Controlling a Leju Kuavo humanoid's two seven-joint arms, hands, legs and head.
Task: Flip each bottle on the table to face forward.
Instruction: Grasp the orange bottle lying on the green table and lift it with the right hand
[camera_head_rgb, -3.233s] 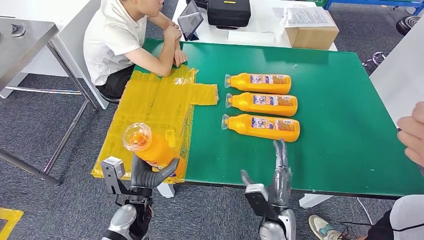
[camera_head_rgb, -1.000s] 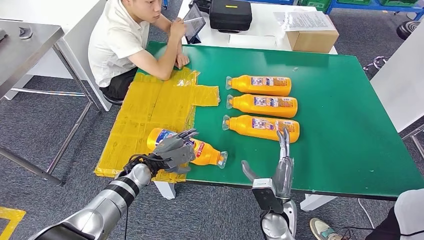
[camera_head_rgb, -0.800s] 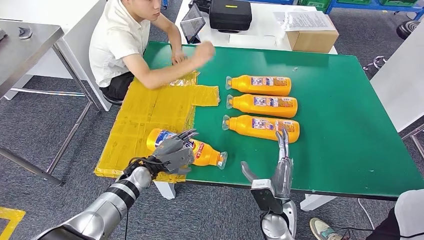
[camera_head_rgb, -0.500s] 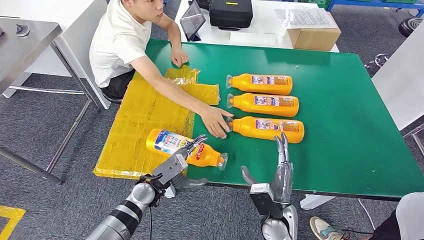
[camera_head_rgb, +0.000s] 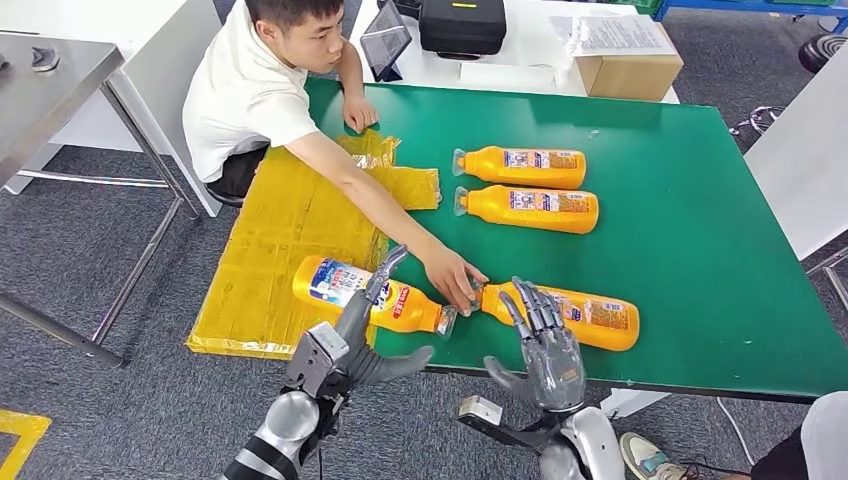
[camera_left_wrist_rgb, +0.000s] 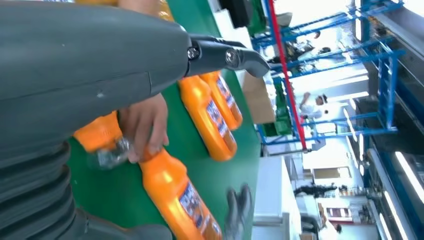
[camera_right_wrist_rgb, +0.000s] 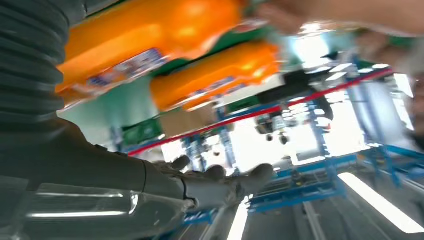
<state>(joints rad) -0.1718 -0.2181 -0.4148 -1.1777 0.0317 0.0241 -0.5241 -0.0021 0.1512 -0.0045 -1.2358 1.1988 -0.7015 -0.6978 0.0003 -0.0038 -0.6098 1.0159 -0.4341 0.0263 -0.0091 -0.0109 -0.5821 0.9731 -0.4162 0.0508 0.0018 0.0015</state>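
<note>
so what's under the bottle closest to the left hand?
The yellow sheet lies under the label end of that bottle; its cap end reaches over the green table. The left hand covers part of the bottle's near side, so contact there is hidden.

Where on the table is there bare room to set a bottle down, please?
The green table is bare right of the two far bottles, out to its right edge, and along the far edge. The near edge is crowded: two bottles, the person's hand and both robot hands lie there.
</note>
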